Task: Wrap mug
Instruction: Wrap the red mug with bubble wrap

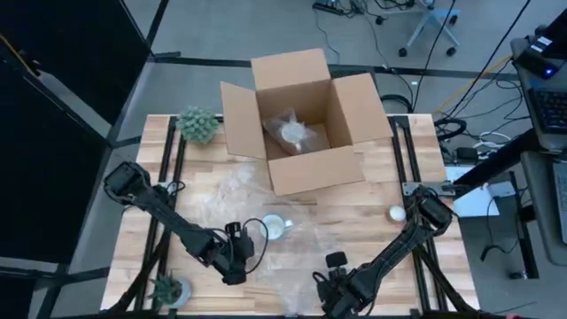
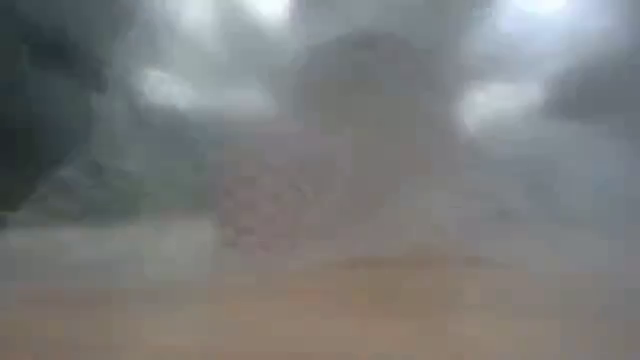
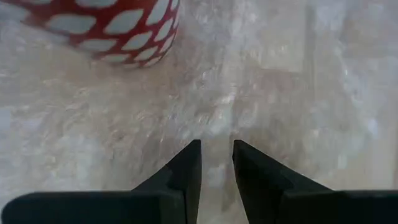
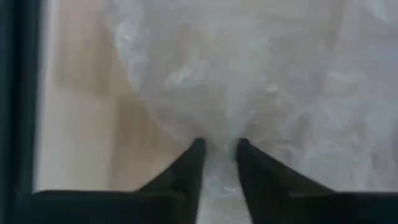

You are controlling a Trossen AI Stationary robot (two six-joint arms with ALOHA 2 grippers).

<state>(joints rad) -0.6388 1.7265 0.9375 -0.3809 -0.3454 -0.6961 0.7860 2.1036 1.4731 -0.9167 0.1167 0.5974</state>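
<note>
We saw both arms reaching low into the lower middle of the high view. The left end effector (image 1: 237, 266) had its fingers nearly closed, a narrow gap between them; the right end effector (image 1: 333, 292) likewise.

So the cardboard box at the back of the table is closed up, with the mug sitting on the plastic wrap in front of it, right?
Not quite: the cardboard box is open, flaps spread, with a wrapped item inside, as the high view shows. The mug does sit on the plastic wrap in front of it.
</note>
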